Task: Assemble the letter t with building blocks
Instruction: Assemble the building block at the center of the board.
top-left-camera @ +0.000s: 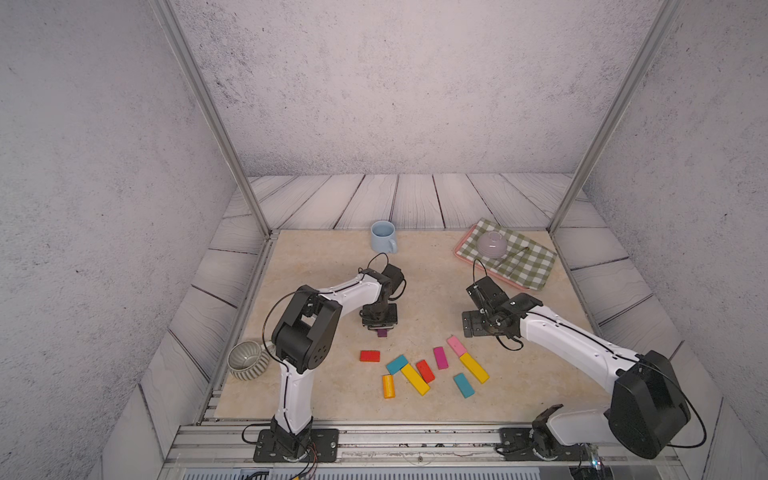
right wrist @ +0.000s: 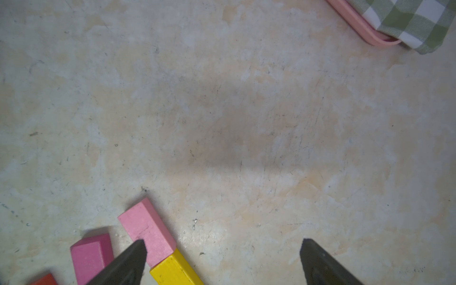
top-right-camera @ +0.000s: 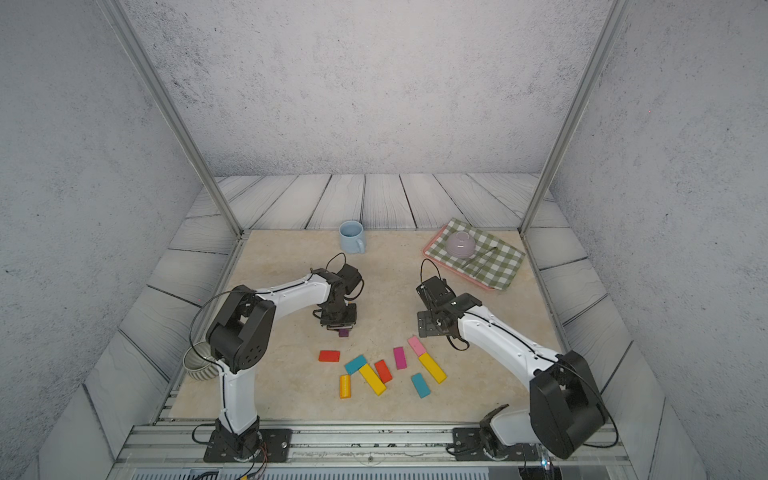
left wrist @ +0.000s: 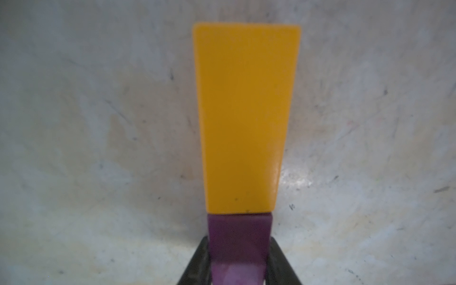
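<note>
**Left jaws.** They are clamped tight on the long sides of the purple block (left wrist: 238, 234). The block sits near the middle of the tabletop (top-left-camera: 419, 266). Its free short end meets the near end of an orange block (left wrist: 246, 118) lying flat ahead. Whether purple rests down cannot be told. This is likely one stroke of the t being lengthened. Keep your two ends flush and the long edges in one line. Settle purple flat, then part the jaws straight apart so you do not drag it.

**Loose blocks (top-left-camera: 414, 379).** Red, orange, teal, yellow, magenta and pink pieces lie scattered nearer your side.

**Right jaws.** They are spread wide and hold nothing, hovering over bare tabletop just beside the pink block (right wrist: 148, 232).

**Ribbed bowl (top-left-camera: 245, 372).** Far left, partly behind the left arm (top-left-camera: 299, 332). Nothing is seen inside.

**Light-blue mug (top-left-camera: 381, 243).** At the back. It looks empty.

**Pink tray (right wrist: 355, 19).** Back right, carrying a green checked cloth (right wrist: 419, 22). On the cloth sit a lilac bowl (top-left-camera: 491, 244), apparently upturned, and a thin stick too small to identify.
</note>
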